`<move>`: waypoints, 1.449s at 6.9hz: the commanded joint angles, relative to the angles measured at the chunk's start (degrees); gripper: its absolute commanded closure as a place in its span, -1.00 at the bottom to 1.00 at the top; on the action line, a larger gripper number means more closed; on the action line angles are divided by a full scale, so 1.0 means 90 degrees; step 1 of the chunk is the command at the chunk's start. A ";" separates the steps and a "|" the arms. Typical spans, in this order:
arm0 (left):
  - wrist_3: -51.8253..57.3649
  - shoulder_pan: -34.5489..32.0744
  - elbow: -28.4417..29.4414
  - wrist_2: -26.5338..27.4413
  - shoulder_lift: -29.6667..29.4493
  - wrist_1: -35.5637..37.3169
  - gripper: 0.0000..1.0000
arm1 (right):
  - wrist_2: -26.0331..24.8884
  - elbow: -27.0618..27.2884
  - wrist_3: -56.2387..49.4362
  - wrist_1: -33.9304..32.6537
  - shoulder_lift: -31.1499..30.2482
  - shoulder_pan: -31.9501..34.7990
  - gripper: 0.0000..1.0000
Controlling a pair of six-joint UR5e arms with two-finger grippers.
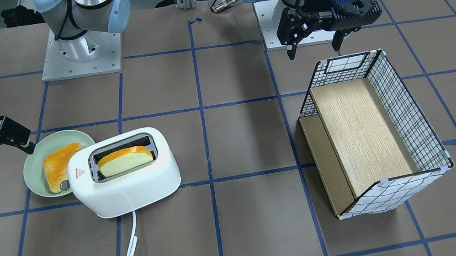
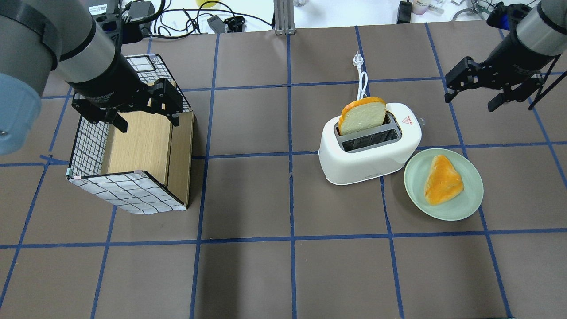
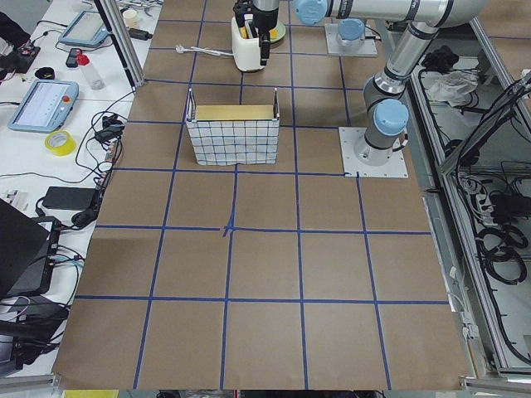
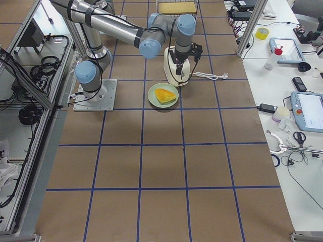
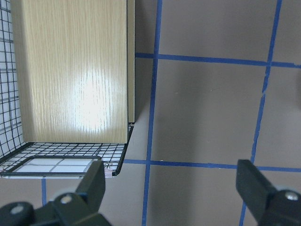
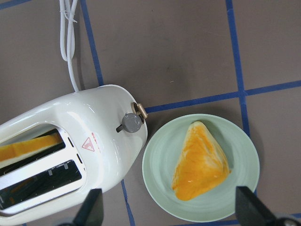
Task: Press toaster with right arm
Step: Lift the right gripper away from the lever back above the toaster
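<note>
The white two-slot toaster (image 2: 367, 164) stands on the table, with a bread slice (image 2: 362, 116) upright in its far slot. It also shows in the front view (image 1: 126, 182) and the right wrist view (image 6: 70, 122). Its grey lever knob (image 6: 130, 123) sticks out of the end that faces the plate. My right gripper (image 2: 470, 103) is open and empty. It hovers apart from the toaster, beyond the lever end, and looks down on that end and the plate. My left gripper (image 2: 148, 125) is open and empty above the basket.
A green plate (image 2: 469, 199) with a toast piece (image 2: 443, 179) lies against the toaster's lever end. The white cord (image 2: 362, 79) trails away from the toaster. A grid-patterned basket (image 2: 128, 190) with wooden boards stands on the left side.
</note>
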 commanded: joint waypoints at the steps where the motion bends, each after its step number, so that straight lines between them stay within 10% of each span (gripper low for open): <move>1: 0.0000 0.0000 0.0005 0.0001 0.0000 0.0000 -1.00 | -0.0199 -0.0171 0.0707 0.0131 -0.0190 0.0657 -1.00; 4: 0.0000 0.0000 0.0005 -0.0009 0.0000 0.0000 -1.00 | -0.0414 -0.0288 0.1797 0.0140 -0.0152 0.2007 -1.00; 10: 0.0000 0.0000 -0.0005 -0.0009 0.0000 0.0000 -1.00 | -0.0443 -0.0639 0.1798 0.0932 -0.0201 0.2028 -1.00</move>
